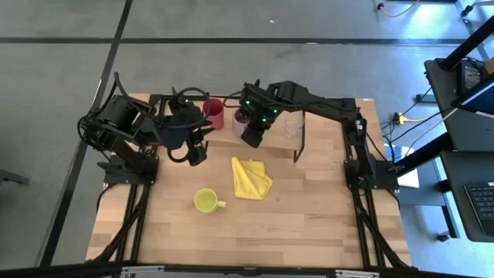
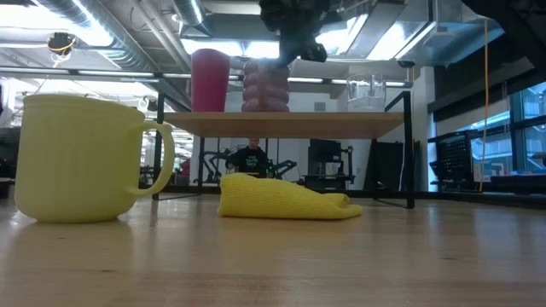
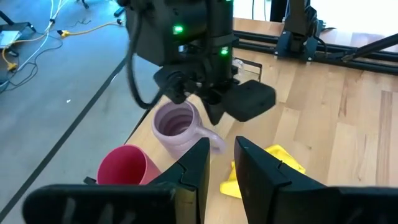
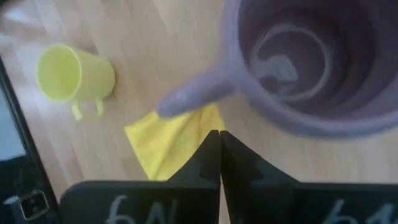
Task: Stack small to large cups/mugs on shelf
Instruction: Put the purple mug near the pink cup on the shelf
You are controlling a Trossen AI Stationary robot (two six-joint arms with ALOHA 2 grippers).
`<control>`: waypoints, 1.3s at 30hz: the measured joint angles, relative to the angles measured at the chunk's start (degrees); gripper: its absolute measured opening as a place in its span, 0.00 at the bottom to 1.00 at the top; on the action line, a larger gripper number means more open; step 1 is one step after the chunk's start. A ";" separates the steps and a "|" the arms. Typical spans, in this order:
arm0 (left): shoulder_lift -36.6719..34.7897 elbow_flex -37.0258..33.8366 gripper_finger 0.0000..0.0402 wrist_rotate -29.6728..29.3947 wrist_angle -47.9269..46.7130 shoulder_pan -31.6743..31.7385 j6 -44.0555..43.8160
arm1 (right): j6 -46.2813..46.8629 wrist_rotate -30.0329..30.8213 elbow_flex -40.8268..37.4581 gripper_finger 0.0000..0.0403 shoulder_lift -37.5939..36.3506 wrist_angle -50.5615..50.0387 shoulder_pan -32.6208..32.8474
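Observation:
The shelf (image 2: pixel 341 124) carries the magenta-red tumbler (image 1: pixel 214 113), the purple mug (image 1: pixel 241 120) and the clear glass (image 1: pixel 293 126), all upright in a row. The yellow-green mug (image 1: pixel 206 201) stands upright on the tabletop, nearer the near edge. My right gripper (image 4: pixel 219 134) is shut and hangs just above the purple mug (image 4: pixel 311 68), over its handle. My left gripper (image 3: pixel 222 146) is narrowly open and holds nothing. It hovers left of the shelf's near edge, close to the tumbler (image 3: pixel 124 168). My right gripper points down from above at the purple mug's handle (image 4: pixel 193 93), which sticks out toward the table's near side. Whether the shut fingertips touch the handle, I cannot tell. The mug stands on the shelf.
A folded yellow cloth (image 1: pixel 251 177) lies on the table in front of the shelf, between it and the yellow-green mug (image 2: pixel 81 158). The shelf's thin black legs (image 2: pixel 410 153) stand at its corners. Bare tabletop stretches toward the near and right edges.

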 joint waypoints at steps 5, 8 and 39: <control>0.00 0.00 0.17 -0.03 -0.16 0.00 -0.06 | -1.22 5.47 0.04 0.05 -1.29 -2.16 -0.06; 0.02 0.00 0.17 -0.03 -0.32 0.02 -0.06 | -1.22 5.67 0.04 0.05 -1.35 -2.29 -0.47; 0.13 -0.02 0.17 -1.56 -0.34 -1.84 -0.25 | -2.66 6.93 0.04 0.03 -1.31 0.44 -1.89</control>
